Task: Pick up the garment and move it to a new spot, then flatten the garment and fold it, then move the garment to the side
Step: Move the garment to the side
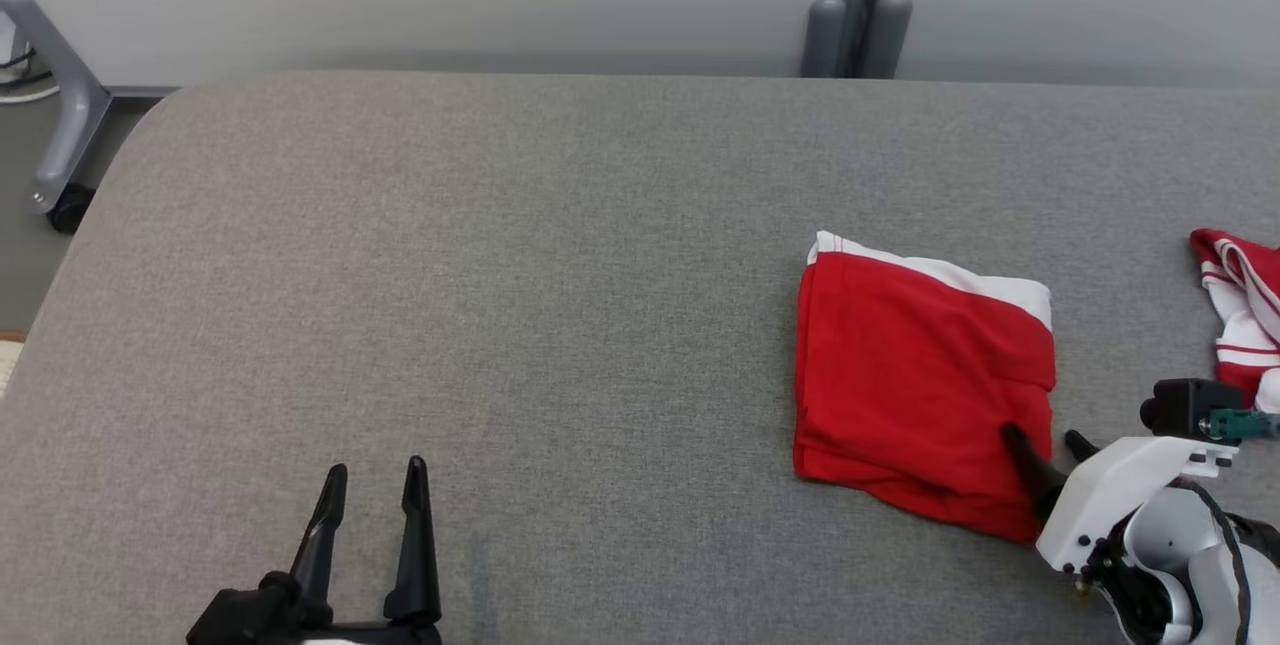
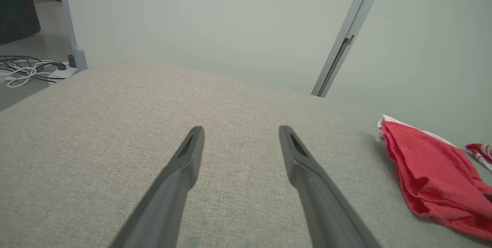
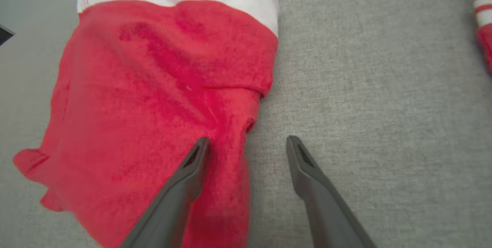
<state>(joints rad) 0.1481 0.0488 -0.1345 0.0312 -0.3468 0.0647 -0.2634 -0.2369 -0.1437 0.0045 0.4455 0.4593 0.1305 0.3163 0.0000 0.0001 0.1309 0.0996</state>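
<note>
The garment (image 1: pixel 915 375) is red with a white band along its far edge, folded into a rough rectangle on the right half of the grey table (image 1: pixel 500 275). It also shows in the left wrist view (image 2: pixel 434 178) and the right wrist view (image 3: pixel 153 98). My right gripper (image 1: pixel 1045 443) stands open over the garment's near right edge: one finger (image 3: pixel 192 163) lies over the red cloth, the other (image 3: pixel 303 163) over bare table, with the cloth's edge between them. My left gripper (image 1: pixel 374 483) is open and empty above bare table at the lower left, far from the garment.
A second red and white striped cloth (image 1: pixel 1240 310) lies at the table's right edge, also in the right wrist view (image 3: pixel 482 17). A grey post (image 1: pixel 860 5) stands behind the table against a pale wall. Cables (image 2: pixel 23 71) lie on the floor far left.
</note>
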